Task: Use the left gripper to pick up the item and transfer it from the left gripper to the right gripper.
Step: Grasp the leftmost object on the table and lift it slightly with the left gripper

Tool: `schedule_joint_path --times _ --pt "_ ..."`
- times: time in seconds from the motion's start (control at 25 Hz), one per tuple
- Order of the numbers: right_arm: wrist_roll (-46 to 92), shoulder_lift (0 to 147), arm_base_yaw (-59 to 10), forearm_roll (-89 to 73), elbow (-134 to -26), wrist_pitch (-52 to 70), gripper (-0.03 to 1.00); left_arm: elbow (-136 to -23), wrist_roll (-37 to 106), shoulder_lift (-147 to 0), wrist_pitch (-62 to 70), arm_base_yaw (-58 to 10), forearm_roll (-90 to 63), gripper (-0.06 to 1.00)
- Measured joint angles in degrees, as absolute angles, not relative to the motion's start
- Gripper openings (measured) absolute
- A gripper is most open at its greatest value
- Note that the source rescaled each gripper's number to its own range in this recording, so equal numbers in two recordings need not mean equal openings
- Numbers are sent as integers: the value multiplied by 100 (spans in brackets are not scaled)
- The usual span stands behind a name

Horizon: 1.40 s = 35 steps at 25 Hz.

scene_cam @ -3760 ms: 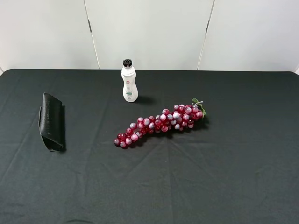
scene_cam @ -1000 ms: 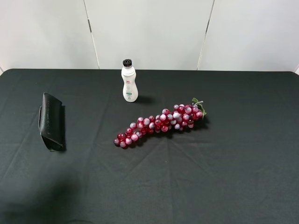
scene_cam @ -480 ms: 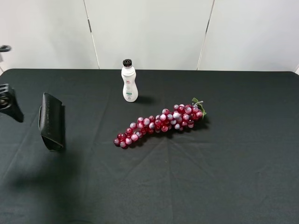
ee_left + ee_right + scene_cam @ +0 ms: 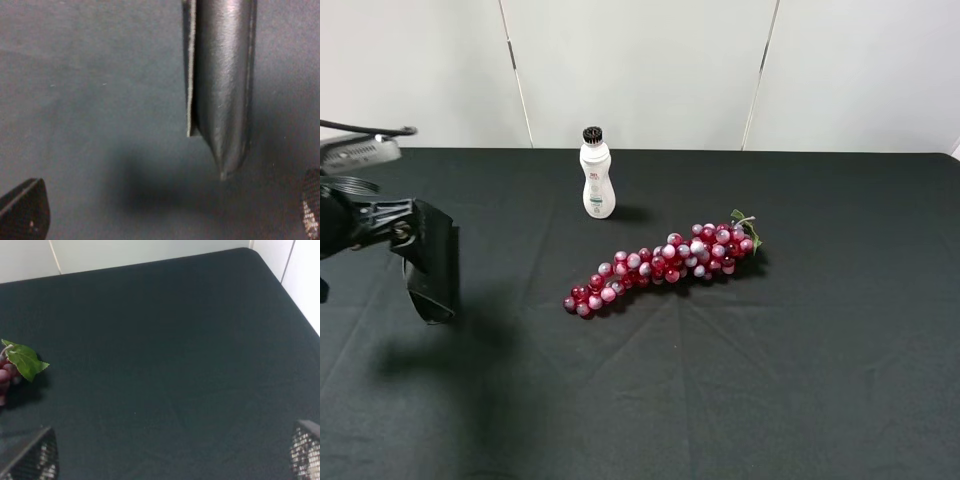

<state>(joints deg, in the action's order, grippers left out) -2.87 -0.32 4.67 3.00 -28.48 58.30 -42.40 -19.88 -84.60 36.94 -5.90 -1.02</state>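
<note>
While left claw [image 4: 167, 207] and right claw [image 4: 170, 452] wide: one case [image 4: 435, 282], one bottle [image 4: 597, 180], one grape bunch [image 4: 660, 262].

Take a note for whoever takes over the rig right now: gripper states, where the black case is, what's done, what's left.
Left gripper: open, above the black case, holding nothing.
Right gripper: open, empty, over bare cloth by the grape leaf.
Case: lying on the left side of the table, not yet gripped.
Done: nothing lifted or passed.
Left: close on the case, lift it, hand it to the right gripper.
</note>
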Motion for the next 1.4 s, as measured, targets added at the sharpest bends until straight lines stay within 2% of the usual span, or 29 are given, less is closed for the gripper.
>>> schedule_joint_path --times 0.68,1.16,1.4 --pt "-287 -32 467 300 -2848 5830 100 -4246 -2549 -9946 2481 -1087 -118 100" --pt "-287 -32 467 300 -2848 5819 100 -4246 -2864 -10017 2045 -1130 -118 100" --pt "-287 -32 467 300 -2848 5825 100 -4246 -2905 -10017 2205 -1130 -118 95"
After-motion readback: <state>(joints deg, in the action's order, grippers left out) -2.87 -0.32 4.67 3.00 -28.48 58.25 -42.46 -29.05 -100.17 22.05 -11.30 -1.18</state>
